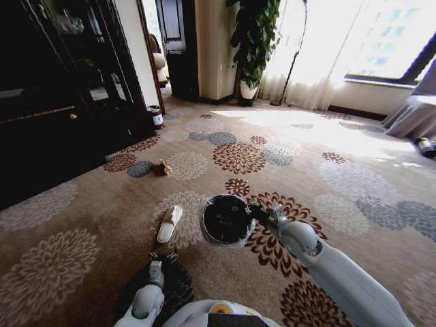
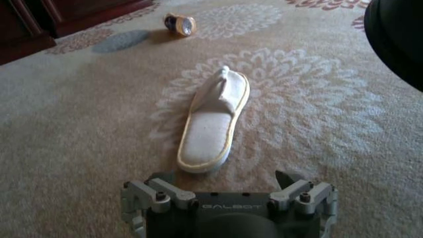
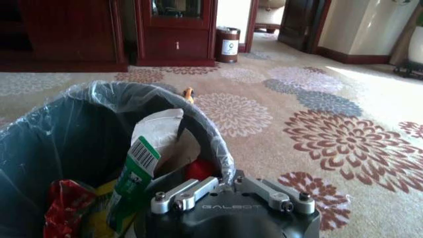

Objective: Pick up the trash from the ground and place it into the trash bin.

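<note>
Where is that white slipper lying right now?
On the carpet, the slipper lies on a pale flower just ahead of the left tool, left of the trash bin.

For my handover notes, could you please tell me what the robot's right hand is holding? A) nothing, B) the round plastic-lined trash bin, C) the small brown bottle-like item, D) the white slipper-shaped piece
B: the right hand grips the rim of the round plastic-lined trash bin, held above the carpet.

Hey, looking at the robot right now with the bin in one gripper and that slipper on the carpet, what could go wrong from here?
1. The right gripper clamps only the trash bin rim; the bin could tilt and spill the wrappers already inside.
2. The slipper lies flat and long ahead of the open left gripper, so a pinch may slip off.
3. The small brown bottle lies farther off, easily missed.
</note>
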{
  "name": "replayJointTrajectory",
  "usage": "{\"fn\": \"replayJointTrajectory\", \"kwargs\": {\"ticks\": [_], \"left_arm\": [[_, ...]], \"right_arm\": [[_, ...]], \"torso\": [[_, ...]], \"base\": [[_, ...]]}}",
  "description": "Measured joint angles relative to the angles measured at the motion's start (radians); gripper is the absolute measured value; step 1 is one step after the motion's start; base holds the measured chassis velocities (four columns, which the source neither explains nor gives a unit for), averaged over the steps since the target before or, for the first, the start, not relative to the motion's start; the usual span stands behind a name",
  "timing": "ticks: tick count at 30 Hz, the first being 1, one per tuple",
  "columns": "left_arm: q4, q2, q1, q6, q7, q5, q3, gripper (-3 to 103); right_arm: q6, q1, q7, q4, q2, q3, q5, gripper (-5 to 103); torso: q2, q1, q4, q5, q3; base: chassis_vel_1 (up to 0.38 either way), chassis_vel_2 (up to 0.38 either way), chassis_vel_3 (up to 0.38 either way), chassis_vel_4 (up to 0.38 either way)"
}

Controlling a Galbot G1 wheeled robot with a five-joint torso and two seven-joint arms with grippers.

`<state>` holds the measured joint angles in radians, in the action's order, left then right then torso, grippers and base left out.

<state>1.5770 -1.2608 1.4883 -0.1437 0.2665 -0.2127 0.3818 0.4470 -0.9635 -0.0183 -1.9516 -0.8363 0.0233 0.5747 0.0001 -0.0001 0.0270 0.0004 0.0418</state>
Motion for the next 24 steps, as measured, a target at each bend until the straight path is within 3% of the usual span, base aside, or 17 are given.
{"fn": "replayJointTrajectory", "kwargs": {"ticks": [11,24], "left_arm": [[-0.024,0.004,-0.024,-0.073,-0.036,-0.030,-0.004,100],[-0.100,0.002,-0.045,-0.070,-0.042,-0.035,-0.001,100]], "right_arm": [[-0.005,-0.001,0.000,0.002,0.001,0.000,-0.002,1],[-0.010,0.000,0.000,-0.001,0.009,-0.004,-0.002,1]], "torso": [[0.000,0.000,-0.0005,-0.0003,0.000],[0.000,0.000,-0.0003,-0.0005,0.000]], "base": [[0.000,0.000,0.000,0.000],[0.000,0.000,0.000,0.000]]}}
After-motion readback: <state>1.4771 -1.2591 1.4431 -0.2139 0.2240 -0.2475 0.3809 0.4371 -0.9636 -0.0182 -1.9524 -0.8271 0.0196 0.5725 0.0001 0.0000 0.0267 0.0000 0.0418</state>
